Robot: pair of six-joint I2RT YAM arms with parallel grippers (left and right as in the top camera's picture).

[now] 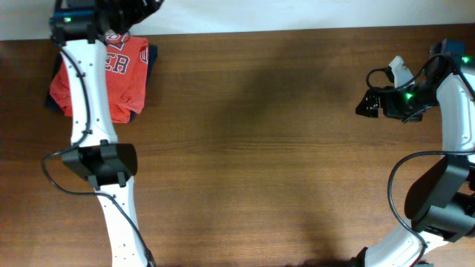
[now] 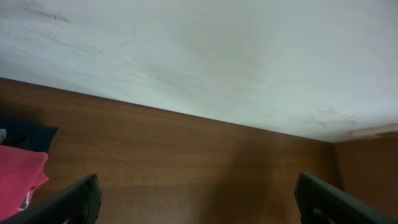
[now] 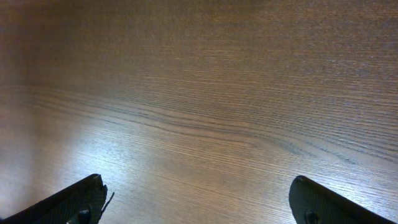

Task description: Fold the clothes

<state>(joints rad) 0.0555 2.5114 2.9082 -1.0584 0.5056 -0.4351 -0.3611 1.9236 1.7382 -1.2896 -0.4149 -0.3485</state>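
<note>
The clothes, a coral-red T-shirt (image 1: 119, 74) with white lettering, lie folded in a compact stack at the table's far left corner, partly under my left arm. In the left wrist view, an edge of the red shirt (image 2: 18, 180) shows at the lower left. My left gripper (image 1: 130, 9) hovers at the table's back edge just beyond the shirt; it is open (image 2: 199, 202), fingers wide apart, with only bare wood between them. My right gripper (image 1: 366, 104) is far to the right, open (image 3: 199, 202) over bare table and holding nothing.
A dark navy cloth (image 1: 152, 63) lies under the red shirt and sticks out at its edges (image 2: 25, 134). A white wall (image 2: 199, 56) runs behind the table's back edge. The wooden tabletop (image 1: 260, 148) stretches between the two arms.
</note>
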